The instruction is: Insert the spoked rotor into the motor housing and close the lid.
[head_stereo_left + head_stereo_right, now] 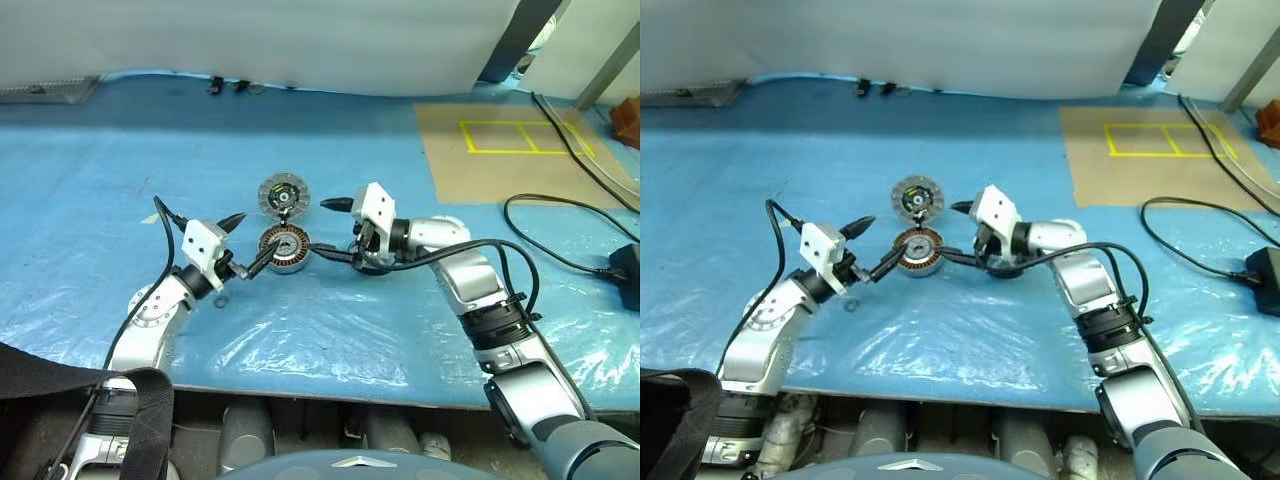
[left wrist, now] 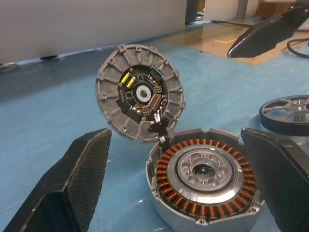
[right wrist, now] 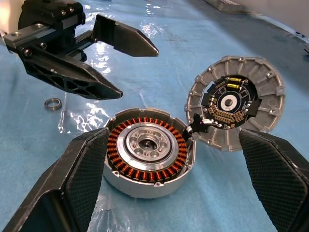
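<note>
Your motor housing sits on the blue-covered bench squarely between the two claws: the left claw faces it from one side, its lower finger reaching the can's rim, and the right claw faces it from the other, its lower finger tip just beside the wall; whether either finger actually touches, you cannot tell. Both claws are spread wide and grasp nothing. The housing lies face up, a shallow silver can with a ring of copper windings around a bright hub with a dark centre. The lid stands tilted up on edge just beyond the housing, joined to its far rim by a short dark link, ribbed face with black centre and yellow mark turned toward the claws. The spoked rotor lies flat on the bench near the right claw, on the side away from the housing; its far part is cut off by the wrist view's edge. A small metal ring lies on the bench near the left claw.
</note>
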